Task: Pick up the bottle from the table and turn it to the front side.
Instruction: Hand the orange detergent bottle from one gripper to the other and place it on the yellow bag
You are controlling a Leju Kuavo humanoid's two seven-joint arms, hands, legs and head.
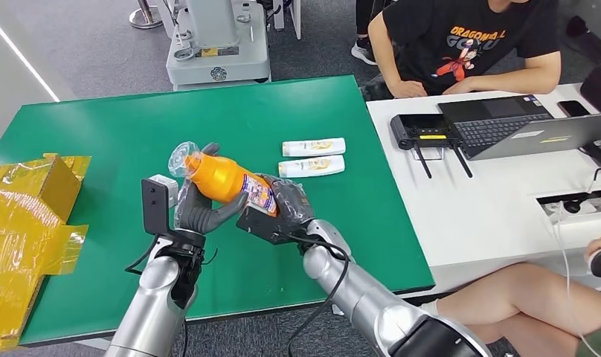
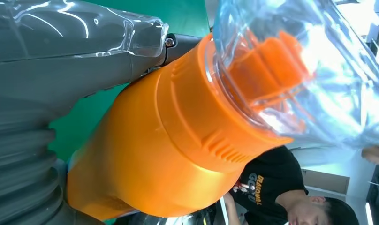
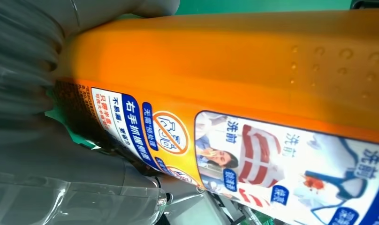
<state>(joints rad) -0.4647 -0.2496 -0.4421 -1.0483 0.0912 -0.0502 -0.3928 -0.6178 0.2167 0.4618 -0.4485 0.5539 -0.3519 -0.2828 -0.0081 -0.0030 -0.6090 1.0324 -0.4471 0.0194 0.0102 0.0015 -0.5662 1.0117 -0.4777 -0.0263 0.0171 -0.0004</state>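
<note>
A robotics lab or office: a green tabletop point(image 1: 134, 134) with a white desk point(image 1: 476, 201) just beside it carrying a laptop point(image 1: 521, 126) and a controller with antennas point(image 1: 425, 132); grey carpet, another machine's base point(image 1: 217, 44) beyond the tabletop.

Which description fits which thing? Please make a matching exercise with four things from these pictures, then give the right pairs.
Things:
1. bottle
2. two tubes
3. laptop
4. yellow wrapping

Descriptions:
a. on the white table
b. held above the green table by the left hand and the right hand
c. at the green table's left edge
d. lying side by side on the green table, beyond the hands

Pairs: 1-b, 2-d, 3-a, 4-c
</note>
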